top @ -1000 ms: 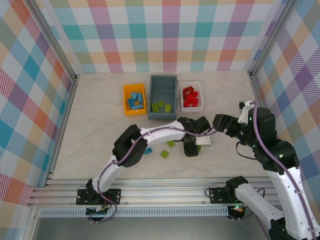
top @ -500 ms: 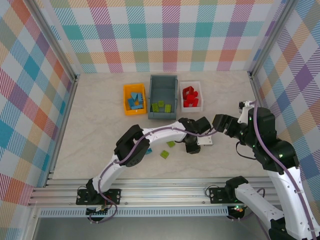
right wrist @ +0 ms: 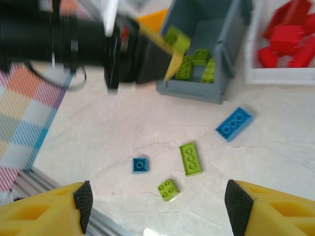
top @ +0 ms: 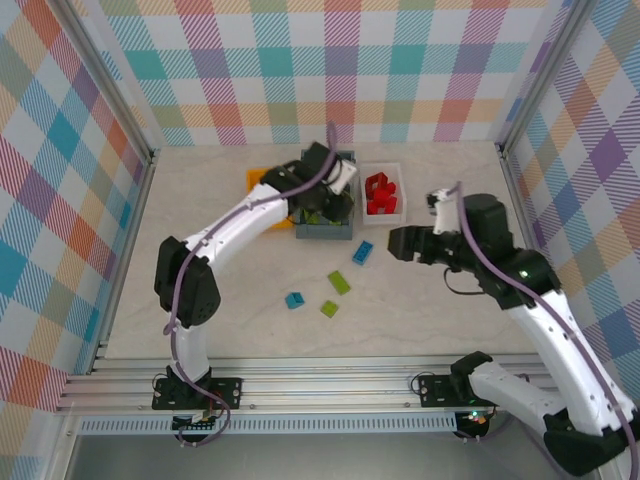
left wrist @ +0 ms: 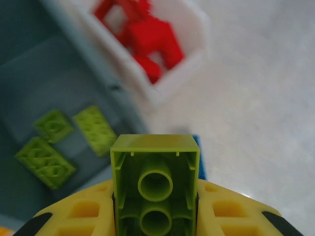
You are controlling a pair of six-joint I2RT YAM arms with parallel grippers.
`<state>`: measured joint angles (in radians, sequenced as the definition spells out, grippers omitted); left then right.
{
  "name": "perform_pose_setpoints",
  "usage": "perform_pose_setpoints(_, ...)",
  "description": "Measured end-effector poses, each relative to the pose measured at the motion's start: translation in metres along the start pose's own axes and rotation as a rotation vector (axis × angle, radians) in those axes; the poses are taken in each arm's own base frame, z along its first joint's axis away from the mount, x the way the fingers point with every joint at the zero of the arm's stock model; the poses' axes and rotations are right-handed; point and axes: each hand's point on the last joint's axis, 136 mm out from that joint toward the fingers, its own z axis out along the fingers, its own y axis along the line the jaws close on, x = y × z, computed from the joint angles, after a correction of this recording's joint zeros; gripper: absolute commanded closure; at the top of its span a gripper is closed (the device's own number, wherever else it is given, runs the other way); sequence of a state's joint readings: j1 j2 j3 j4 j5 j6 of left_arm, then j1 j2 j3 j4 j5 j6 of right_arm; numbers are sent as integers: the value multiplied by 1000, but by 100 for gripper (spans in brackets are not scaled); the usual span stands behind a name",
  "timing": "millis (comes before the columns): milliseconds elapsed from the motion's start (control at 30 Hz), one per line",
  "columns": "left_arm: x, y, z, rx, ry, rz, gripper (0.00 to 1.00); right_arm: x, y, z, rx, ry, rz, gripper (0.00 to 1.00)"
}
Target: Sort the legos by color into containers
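Observation:
My left gripper (top: 322,207) is shut on a lime green brick (left wrist: 155,179) and hangs over the deep grey-blue bin (top: 325,232), which holds three lime bricks (left wrist: 45,162). The white tray (top: 382,218) beside it holds red bricks (top: 378,192). My arm partly covers the orange-yellow bin (top: 256,180). On the table lie a long blue brick (top: 362,253), a long lime brick (top: 339,282), a small lime brick (top: 329,309) and a small blue brick (top: 294,299). To the right of them my right gripper (top: 395,243) stands open, holding nothing.
In the right wrist view the loose bricks (right wrist: 190,158) lie between the bins and the table's front edge, with the metal rail (right wrist: 29,189) at lower left. Checked walls enclose the table on three sides.
My left arm has swung from the middle of the table back to the grey-blue bin, carrying the lime brick. The right gripper has moved slightly to the left, and the left arm's swing has uncovered the long blue brick.

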<state>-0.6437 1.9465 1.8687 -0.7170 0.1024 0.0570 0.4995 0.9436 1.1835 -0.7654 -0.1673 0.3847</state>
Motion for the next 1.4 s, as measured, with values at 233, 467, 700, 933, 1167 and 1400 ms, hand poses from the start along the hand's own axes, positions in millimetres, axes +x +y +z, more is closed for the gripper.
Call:
perform_pose_setpoints(233, -38, 61, 54, -19, -20, -273, 73, 5, 31, 64, -33, 63, -126, 28)
perform_pose_setpoints(467, -16, 82, 136, -6, 72, -451, 68, 3, 39, 87, -19, 45, -157, 28)
perform_pose_setpoints(700, 4, 86, 153, -17, 129, -536, 44, -3, 39, 77, -14, -3, -160, 27)
perform_pose_setpoints(933, 10, 86, 133, -38, 138, -565, 40, 5, 32, 77, 0, 7, -150, 28)
perform_pose_setpoints(1167, -31, 68, 61, -18, -1, -562, 40, 15, 21, 75, 26, 13, -136, 29)
perform_pose_setpoints(1400, -64, 33, -43, 2, -188, -548, 44, 32, 7, 70, 73, 42, -123, 30)
